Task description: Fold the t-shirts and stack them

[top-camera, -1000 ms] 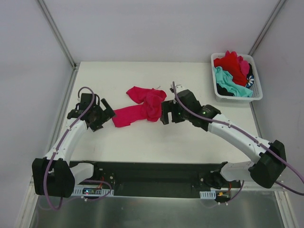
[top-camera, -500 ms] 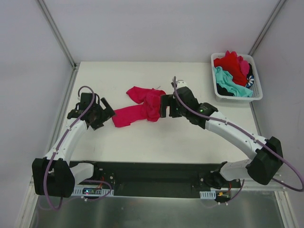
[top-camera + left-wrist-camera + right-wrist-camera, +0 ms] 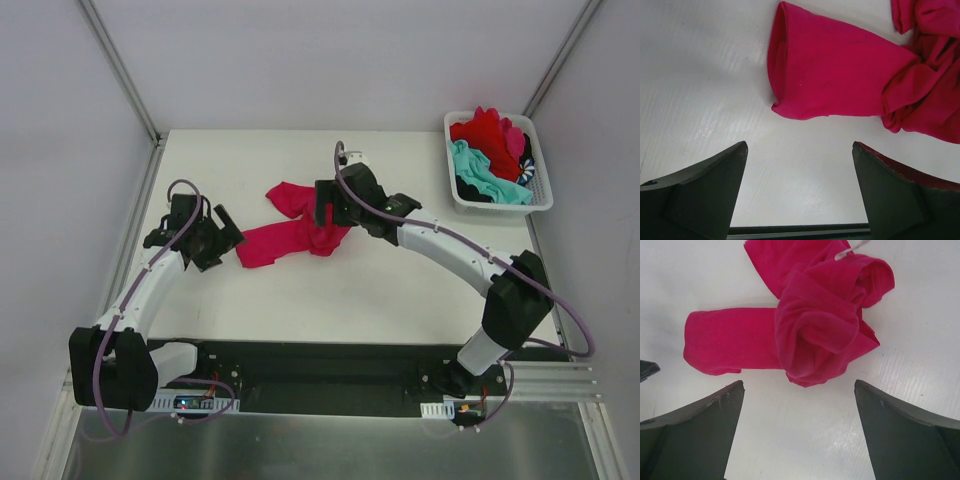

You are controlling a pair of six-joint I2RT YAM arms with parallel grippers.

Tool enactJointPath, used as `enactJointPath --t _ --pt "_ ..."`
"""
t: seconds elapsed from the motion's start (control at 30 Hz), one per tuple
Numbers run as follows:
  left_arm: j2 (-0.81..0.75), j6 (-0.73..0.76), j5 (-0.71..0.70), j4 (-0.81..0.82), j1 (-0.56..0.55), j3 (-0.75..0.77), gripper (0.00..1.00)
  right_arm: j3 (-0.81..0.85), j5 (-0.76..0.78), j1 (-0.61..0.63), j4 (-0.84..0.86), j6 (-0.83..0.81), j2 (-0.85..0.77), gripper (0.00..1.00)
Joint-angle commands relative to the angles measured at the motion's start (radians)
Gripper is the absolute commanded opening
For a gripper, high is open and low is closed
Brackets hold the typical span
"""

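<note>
Magenta-pink t-shirt [image 3: 298, 228] lies crumpled near the middle of the surface [image 3: 330, 290], with what looks like a sleeve [image 3: 830, 70] stretched toward my left side and the rest bunched in a knot. My right end effector [image 3: 799, 387] hovers over the bunched part, fingers wide apart and empty. My left end effector [image 3: 800, 150] sits near the sleeve's open end, fingers also apart, gripping nothing. I judge this the spreading step, before any fold: next I must pinch two edges and pull the cloth flat. More t-shirts [image 3: 487, 140] wait in the white basket [image 3: 449, 150] at the far right corner.
</note>
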Motion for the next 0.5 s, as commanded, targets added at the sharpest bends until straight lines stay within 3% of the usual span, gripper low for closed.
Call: enactJointPath --t 0.0,0.3,0.47 --pt "0.003 0.023 0.039 0.049 0.009 -0.014 0.86 0.093 -0.016 0.006 0.025 -0.038 0.005 0.96" --pt "0.071 -0.008 0.034 0.110 0.007 -0.036 0.75 0.202 0.007 0.017 -0.072 -0.140 -0.015 0.96" --pt "0.085 -0.071 0.028 0.127 0.007 -0.092 0.70 0.131 0.019 0.029 -0.090 -0.112 -0.054 0.96"
